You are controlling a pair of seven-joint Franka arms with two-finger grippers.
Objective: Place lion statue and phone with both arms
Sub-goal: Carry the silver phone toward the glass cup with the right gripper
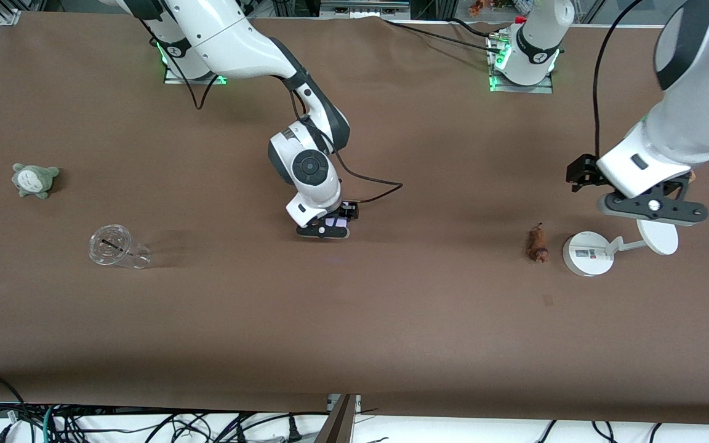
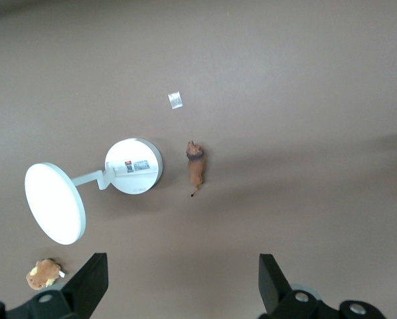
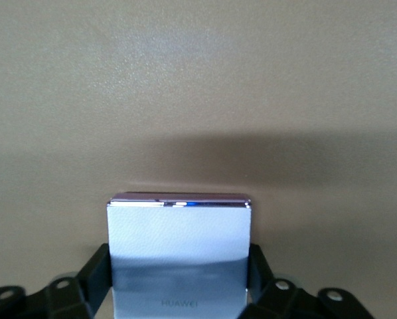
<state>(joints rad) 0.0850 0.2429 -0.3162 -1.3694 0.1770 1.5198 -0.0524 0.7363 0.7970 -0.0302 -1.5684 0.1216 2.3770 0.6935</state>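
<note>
The lion statue [image 1: 537, 245] lies on the brown table toward the left arm's end, beside a white stand; it also shows in the left wrist view [image 2: 196, 170]. My left gripper [image 1: 653, 209] is open and empty, up in the air over the stand's disc; its black fingers [image 2: 91, 280] stand wide apart with only bare table between them. My right gripper [image 1: 324, 229] is shut on the phone [image 3: 178, 239], a pale lavender-white slab marked HUAWEI, held low over the middle of the table. A sliver of the phone [image 1: 334, 221] shows in the front view.
A white round-based stand [image 1: 587, 253] with a disc [image 1: 659, 237] stands by the lion. A small brown plush [image 2: 44, 273] lies near the disc. A paper scrap [image 2: 175, 100] lies near the lion. A grey-green plush [image 1: 34, 179] and a clear tipped cup [image 1: 114, 247] lie toward the right arm's end.
</note>
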